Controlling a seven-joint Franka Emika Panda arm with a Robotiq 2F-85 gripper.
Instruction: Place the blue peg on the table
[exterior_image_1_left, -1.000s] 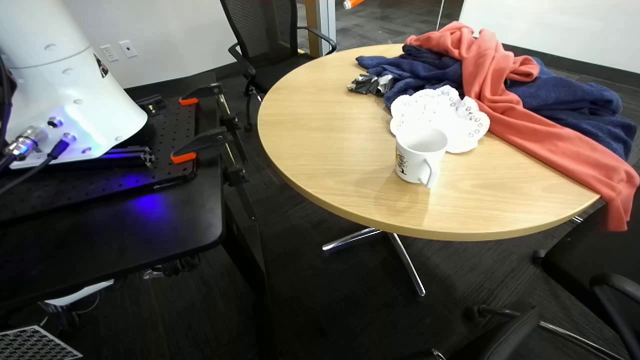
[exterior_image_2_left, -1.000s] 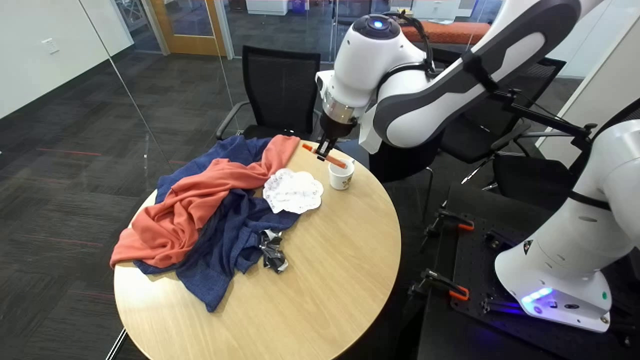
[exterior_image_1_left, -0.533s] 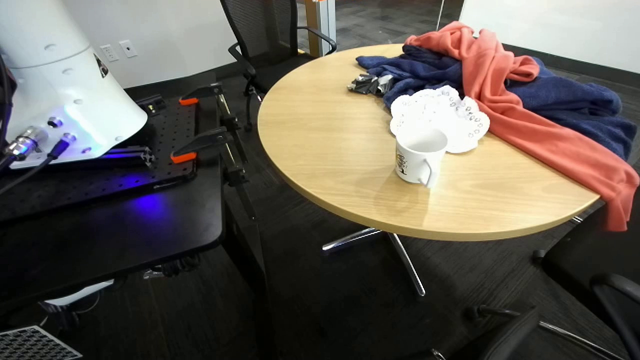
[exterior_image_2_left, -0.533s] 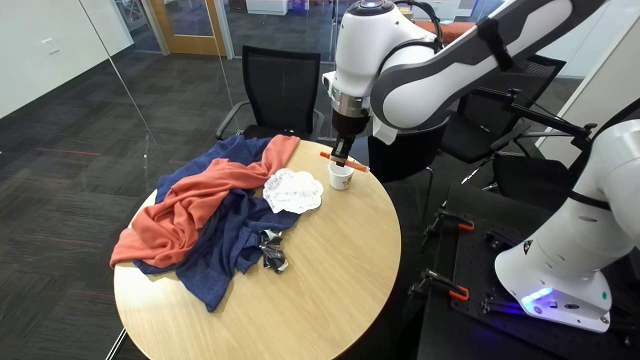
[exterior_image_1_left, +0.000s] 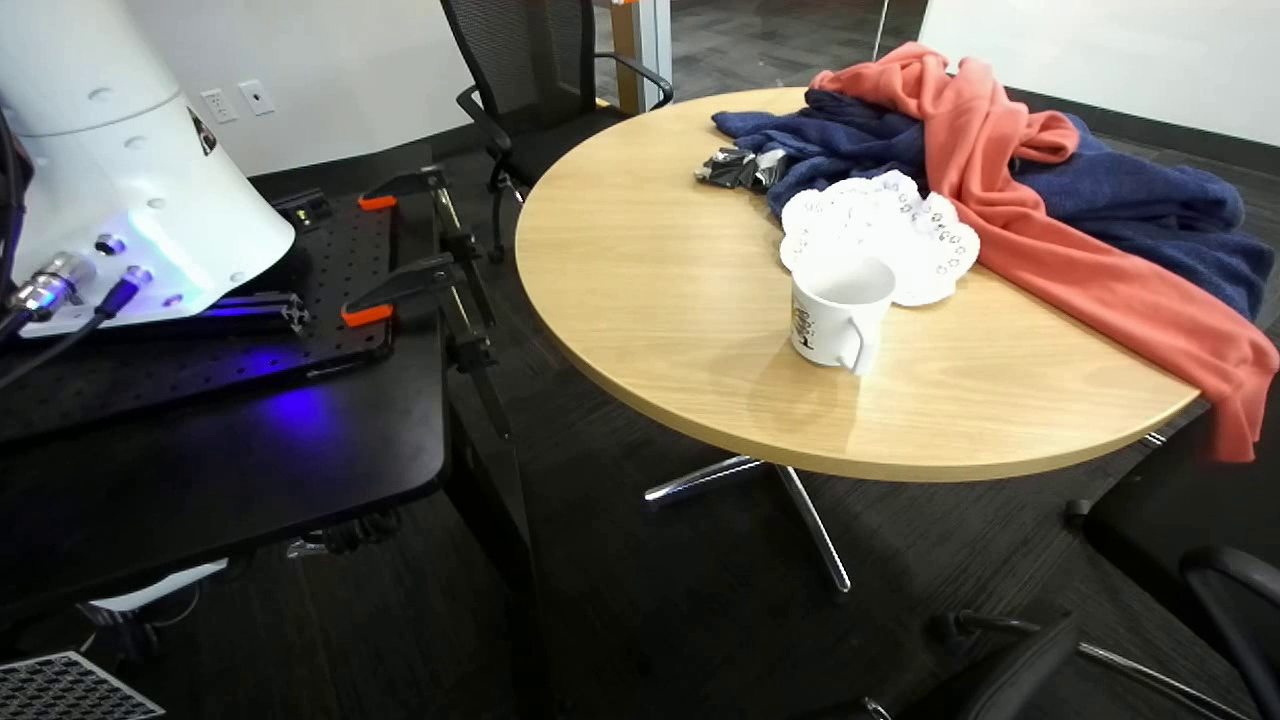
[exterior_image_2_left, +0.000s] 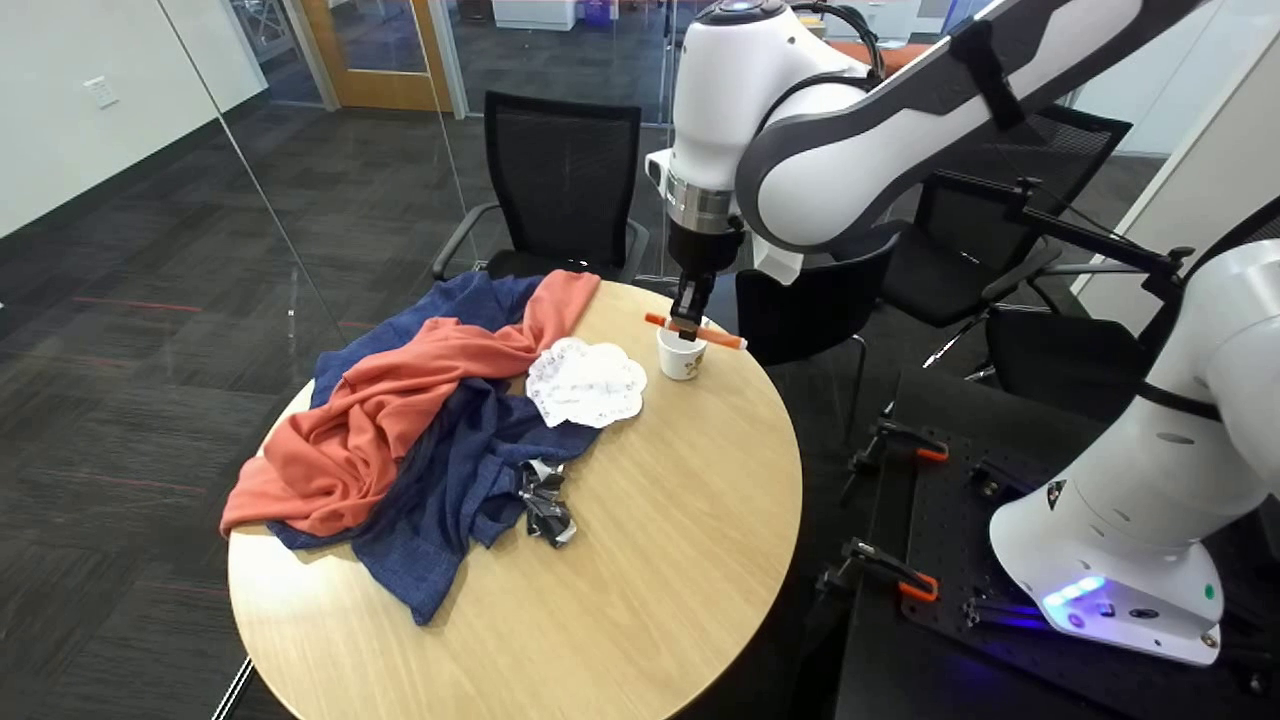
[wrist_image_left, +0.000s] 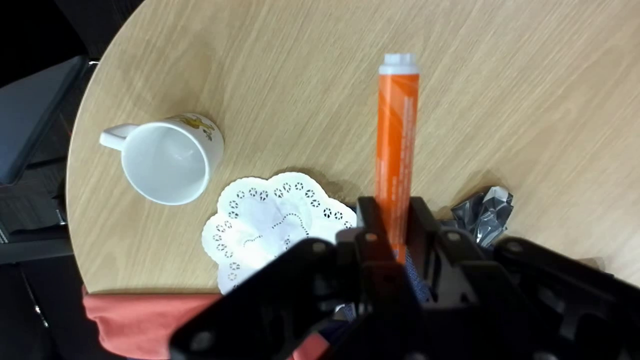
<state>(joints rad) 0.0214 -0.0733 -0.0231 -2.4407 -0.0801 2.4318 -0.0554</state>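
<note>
White mug upright on the round table, showing plain white inside in the wrist view; gripper pinching an orange marker partway along its length, above the table

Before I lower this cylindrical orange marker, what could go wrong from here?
Once the jaws release it, the cylindrical orange marker might roll across the round wood-grain table. The white printed mug stands toward the edge, so a low sweep could knock it off. Bunched navy cloth covers part of the top; landing there could tilt the marker.
</note>
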